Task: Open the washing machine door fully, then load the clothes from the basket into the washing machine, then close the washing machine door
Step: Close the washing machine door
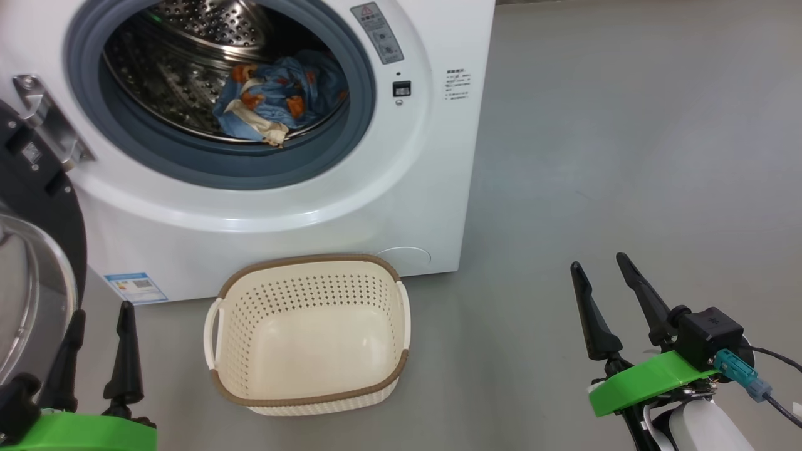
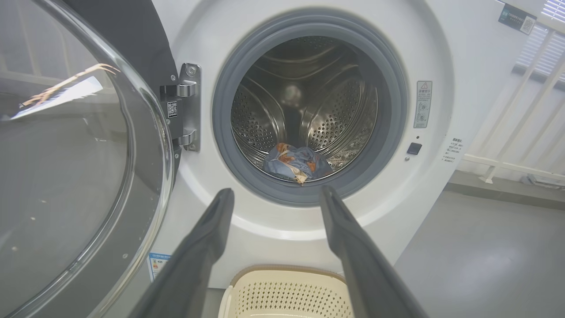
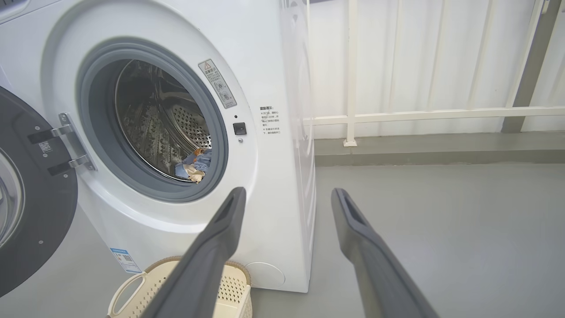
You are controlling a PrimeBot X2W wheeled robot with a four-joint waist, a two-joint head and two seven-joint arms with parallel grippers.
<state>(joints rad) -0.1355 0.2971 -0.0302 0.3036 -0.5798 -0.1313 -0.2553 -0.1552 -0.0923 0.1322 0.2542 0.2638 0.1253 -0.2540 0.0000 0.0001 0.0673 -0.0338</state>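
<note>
The white washing machine stands with its door swung wide to the left on a steel hinge. Light blue clothes with orange figures lie in the steel drum, also seen as a small bundle and a scrap behind the gasket. The cream basket sits on the floor before the machine, with nothing inside. My left gripper is open at the lower left beside the door's glass. My right gripper is open over bare floor, right of the basket.
Grey floor stretches to the right of the machine. A white railing and a low kerb run behind it. The open door's black rim juts out on the left, close to my left arm.
</note>
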